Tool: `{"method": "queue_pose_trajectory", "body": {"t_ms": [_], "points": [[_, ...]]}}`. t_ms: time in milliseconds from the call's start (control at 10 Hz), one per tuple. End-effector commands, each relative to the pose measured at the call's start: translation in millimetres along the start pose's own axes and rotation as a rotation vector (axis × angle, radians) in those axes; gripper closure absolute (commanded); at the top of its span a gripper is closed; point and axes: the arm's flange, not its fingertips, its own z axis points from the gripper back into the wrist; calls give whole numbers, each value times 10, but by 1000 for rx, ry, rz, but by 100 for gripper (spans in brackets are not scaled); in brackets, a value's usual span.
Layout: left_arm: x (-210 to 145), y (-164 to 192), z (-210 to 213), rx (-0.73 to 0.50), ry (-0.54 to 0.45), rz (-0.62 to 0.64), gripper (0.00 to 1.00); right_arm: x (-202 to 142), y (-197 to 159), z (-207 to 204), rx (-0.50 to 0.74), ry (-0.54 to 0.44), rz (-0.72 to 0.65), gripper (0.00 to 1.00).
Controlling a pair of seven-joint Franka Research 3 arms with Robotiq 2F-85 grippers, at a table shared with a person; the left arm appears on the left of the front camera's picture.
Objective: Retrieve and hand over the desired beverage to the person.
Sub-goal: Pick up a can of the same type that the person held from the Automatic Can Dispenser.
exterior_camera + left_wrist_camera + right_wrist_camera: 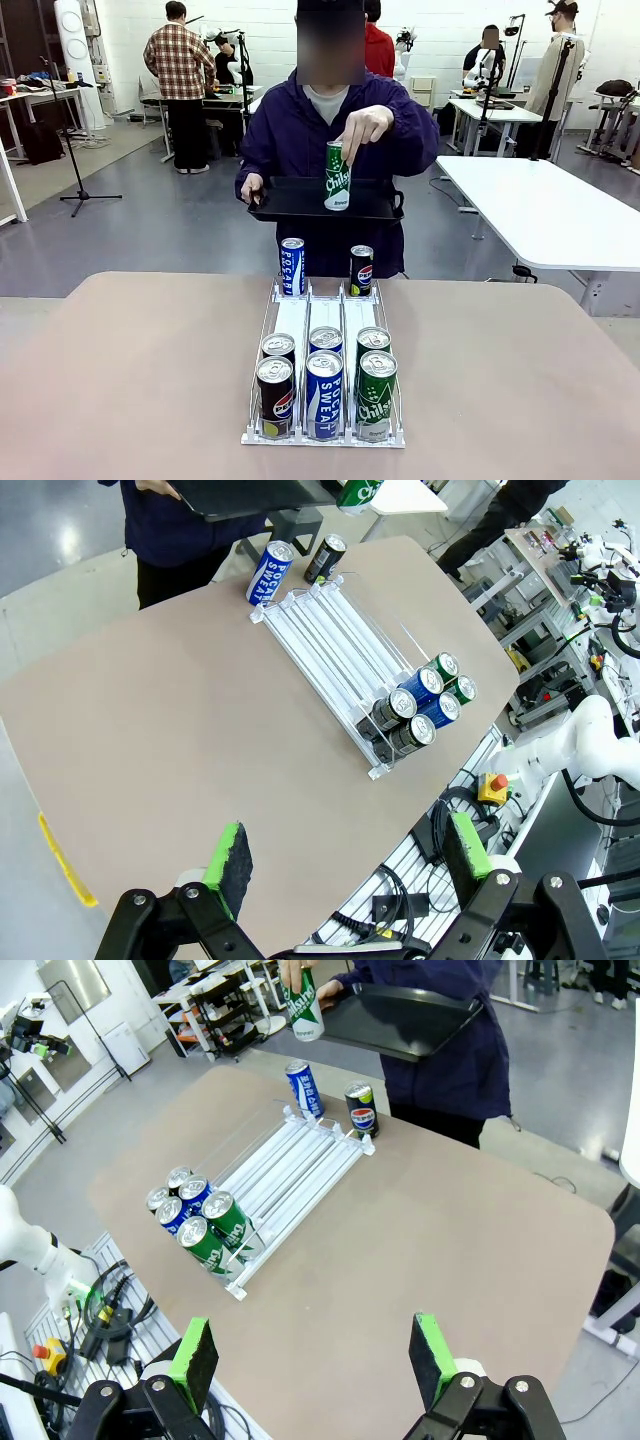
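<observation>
Green Chilsung can (pixel 337 176) clasped at its top by the person's hand (pixel 362 128), by the black tray (pixel 290 200) beyond the tabletop's (pixel 130 380) far edge; left gripper (pixel 347 852) and right gripper (pixel 313 1352) gape empty, retrieval unstarted

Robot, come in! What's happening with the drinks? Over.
Left gripper and right gripper open, empty, above the table. Person's hand holds green can at black tray. Six cans in rack, nothing over them.

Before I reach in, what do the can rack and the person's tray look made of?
Can rack: clear-to-white plastic, glossy; its rails glint and look partly see-through. Tray: black, fairly matte, probably plastic; smooth surface with a moulded raised rim.
</observation>
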Motion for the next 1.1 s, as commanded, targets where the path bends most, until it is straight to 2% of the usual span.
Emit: {"method": "queue_pose_trajectory", "body": {"t_ms": [0, 1000], "points": [[5, 11, 20, -17, -12, -16, 0, 12, -7, -28, 25, -17, 6, 0], [5, 11, 20, -17, -12, -16, 0, 12, -7, -28, 25, -17, 6, 0]]}}
